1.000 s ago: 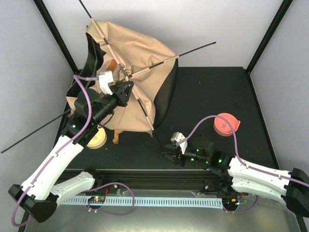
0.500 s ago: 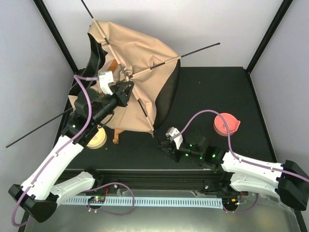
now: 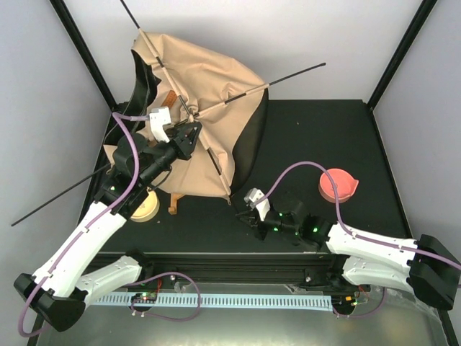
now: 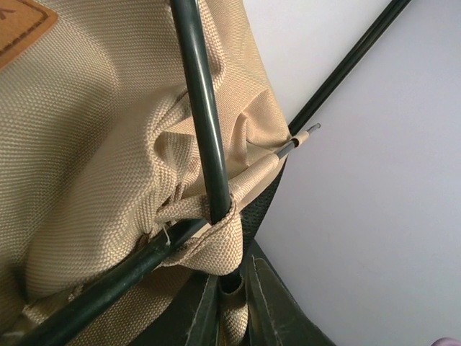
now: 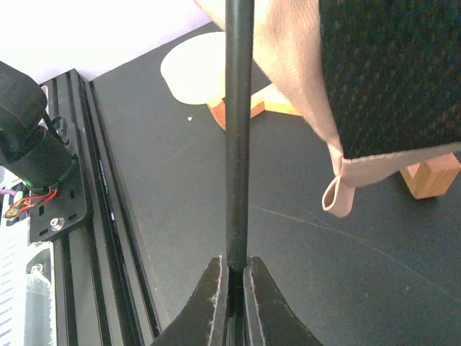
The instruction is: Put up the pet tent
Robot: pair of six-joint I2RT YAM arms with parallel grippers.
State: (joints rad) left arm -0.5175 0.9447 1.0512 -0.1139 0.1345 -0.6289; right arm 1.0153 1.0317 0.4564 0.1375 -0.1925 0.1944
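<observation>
Pet tent (image 3: 209,101) heaps on the table (image 3: 317,137) right ahead of the left jaws, which pinch its upper pole (image 4: 204,122) at a tan loop (image 4: 216,245) — the right jaws clamp its lower pole (image 5: 238,130). Just beyond them: wooden block (image 5: 432,173), cream disc (image 5: 191,68); a pink bowl (image 3: 337,185) sits behind, well apart.

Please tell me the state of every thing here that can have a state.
pet tent: partly raised, fabric slack, poles crossed.
left gripper: shut on tent pole, by the crossing.
right gripper: shut on pole end.
pink bowl: upright.
</observation>
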